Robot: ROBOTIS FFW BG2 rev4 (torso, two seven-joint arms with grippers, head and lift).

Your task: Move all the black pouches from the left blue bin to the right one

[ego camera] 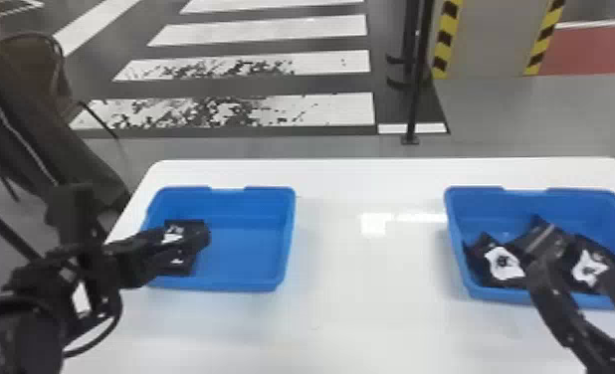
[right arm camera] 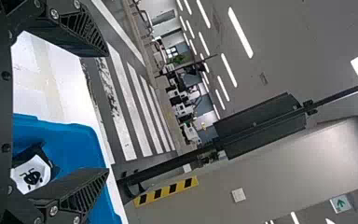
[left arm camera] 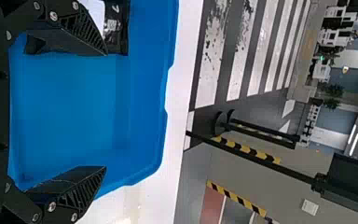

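Left bin: blue tub (ego camera: 285,238) on the left part of the white table (ego camera: 366,318), long side facing front
Contents, left bin: black pouch stock (ego camera: 185,226) with pale markings, lying at the tub's left side; partly covered by the left gripper in the head view, exact count cannot be told
Right bin: matching blue tub (ego camera: 458,248) on the right part of the same table, well apart from its twin
Contents, right bin: black pouches, at least two; one (ego camera: 504,263) toward the left side with a white patch, one (ego camera: 590,268) toward the right side with another; the dark heap between them is too blurred to count
Left gripper: black, two flat fingers (left arm camera: 81,30); appears across the left side of the left bin in the head view (ego camera: 157,243); fingers set wide, blue tub floor visible between them, one finger overlapping the pouch in the left wrist view
Right gripper: black, two flat fingers (right arm camera: 86,35); comes in from the lower right, across the right bin in the head view (ego camera: 572,271); fingers likewise wide, with white tabletop and part of the tub seen through the gap in the right wrist view
Floor behind the table: grey, with white crossing stripes (ego camera: 261,30), two of them badly worn
Uprights: black post (ego camera: 415,94), beside a pale column (ego camera: 490,40) edged in yellow and black
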